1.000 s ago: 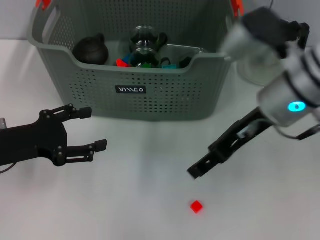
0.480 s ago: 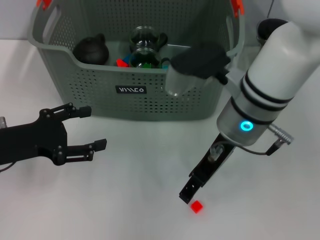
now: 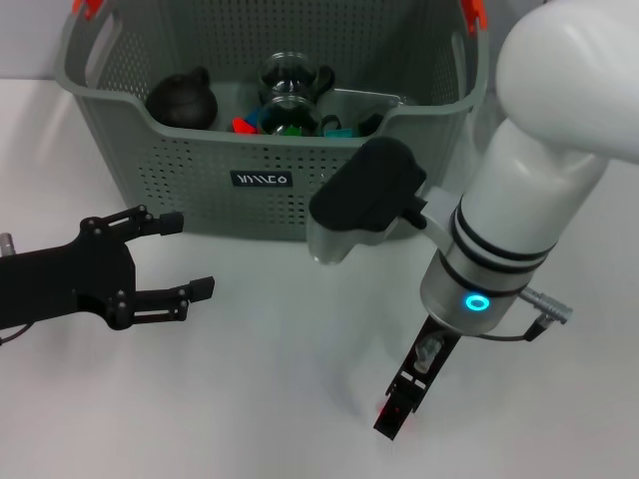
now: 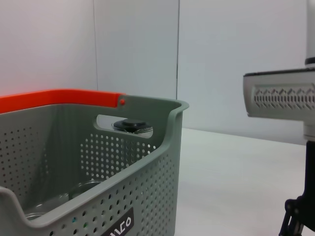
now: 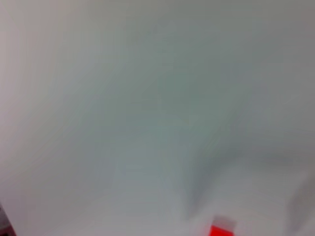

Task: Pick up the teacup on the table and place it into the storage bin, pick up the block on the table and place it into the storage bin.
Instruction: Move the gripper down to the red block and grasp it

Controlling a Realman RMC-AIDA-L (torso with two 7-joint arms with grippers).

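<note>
The small red block (image 5: 220, 229) lies on the white table, at the edge of the right wrist view. In the head view my right gripper (image 3: 396, 417) points down right over that spot and hides the block. My left gripper (image 3: 188, 256) hovers open and empty at the left, in front of the storage bin (image 3: 270, 190). The bin is a grey-green perforated basket with orange clips and a black label. No teacup shows on the table.
Inside the bin sit a dark round pot (image 3: 182, 100), a glass teapot with a black lid (image 3: 292, 80) and some coloured pieces (image 3: 290, 125). My right arm's bulky white body (image 3: 519, 220) covers the table's right side. The bin's wall (image 4: 147, 162) fills the lower left of the left wrist view.
My right arm has swung forward and down, bringing its gripper from up and left of the block to directly over it. The left arm has not moved.
</note>
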